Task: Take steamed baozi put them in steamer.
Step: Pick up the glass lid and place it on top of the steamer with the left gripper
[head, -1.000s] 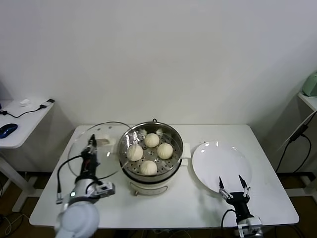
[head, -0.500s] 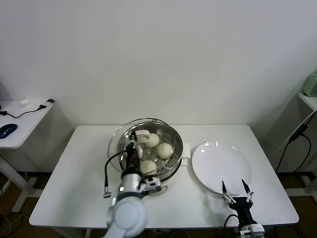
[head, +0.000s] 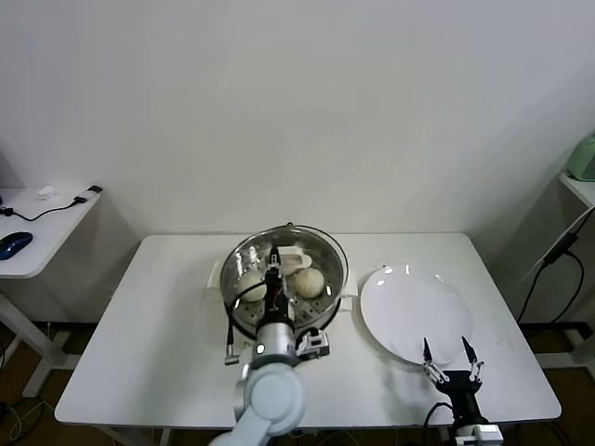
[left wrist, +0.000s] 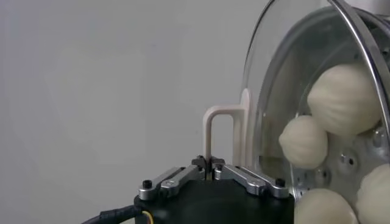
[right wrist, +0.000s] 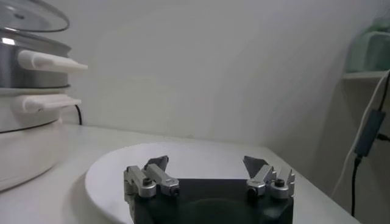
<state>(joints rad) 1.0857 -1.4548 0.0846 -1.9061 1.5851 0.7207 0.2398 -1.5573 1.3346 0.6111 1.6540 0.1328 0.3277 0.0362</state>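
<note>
Head view: you see the white table (head: 139, 325) with the steamer (head: 307, 327) near its middle and the glass lid (head: 321, 243) held over it, tilted, not yet seated — the left gripper (head: 274, 263) is pinching the lid's white handle (head: 296, 257). Baozi (head: 310, 281) show through the glass inside the steamer; you can make out only two or three here, since the arm covers part of the tray. One empty white plate (head: 416, 311) lies just right of the steamer.

Left wrist view: here you get what the head camera hides — the left gripper (left wrist: 210, 172) has its jaws pressed together on the foot of the white handle (left wrist: 220, 128), and the glass lid (left wrist: 262, 91) stands between it and the steamer (left wrist: 359, 36). Behind the glass you can count four baozi (left wrist: 344, 97).

Right wrist view: the right gripper (right wrist: 207, 170) hangs spread wide and holding nothing, over the near rim of the plate (right wrist: 109, 176). The steamer (right wrist: 24, 61) shows side-on, well apart from it, with the glass lid (right wrist: 30, 15) above its rim.

Change: a second ago you had the lid held up to the left of the steamer and all four baozi uncovered; now the lid is over the pot. The right gripper has drawn back slightly toward the near table edge.

Count: four baozi, one steamer, one lid, one plate, two grippers.
</note>
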